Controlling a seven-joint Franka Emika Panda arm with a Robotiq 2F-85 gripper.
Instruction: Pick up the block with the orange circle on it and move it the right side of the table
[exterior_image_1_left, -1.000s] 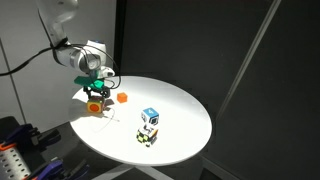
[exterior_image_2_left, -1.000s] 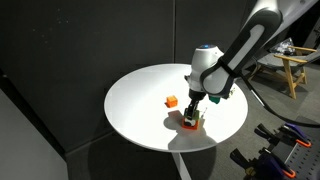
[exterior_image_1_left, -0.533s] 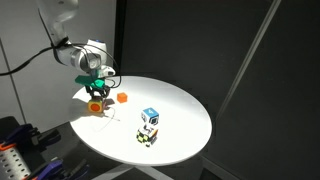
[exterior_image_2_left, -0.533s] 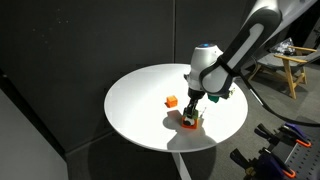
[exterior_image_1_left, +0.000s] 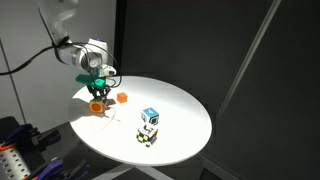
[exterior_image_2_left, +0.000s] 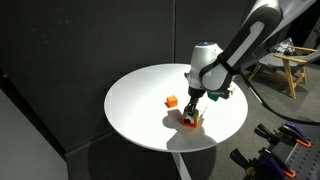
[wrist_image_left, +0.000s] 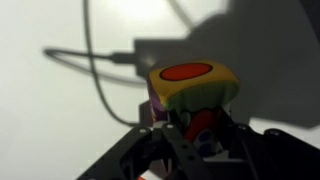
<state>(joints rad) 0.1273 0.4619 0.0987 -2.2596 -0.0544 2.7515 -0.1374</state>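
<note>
The block with the orange circle fills the middle of the wrist view, yellow with a red-orange round mark on top. My gripper has come down over it, with a dark finger closing in at each side. In both exterior views the block rests on the round white table near its edge, and the gripper is closing on it.
A small plain orange cube lies just beside the gripper. A blue-topped white cube stands on another block near the table's front. A wooden chair is off the table behind the arm.
The jaws have drawn in from wide open toward the block's sides. The arm and the block have stayed in place.
</note>
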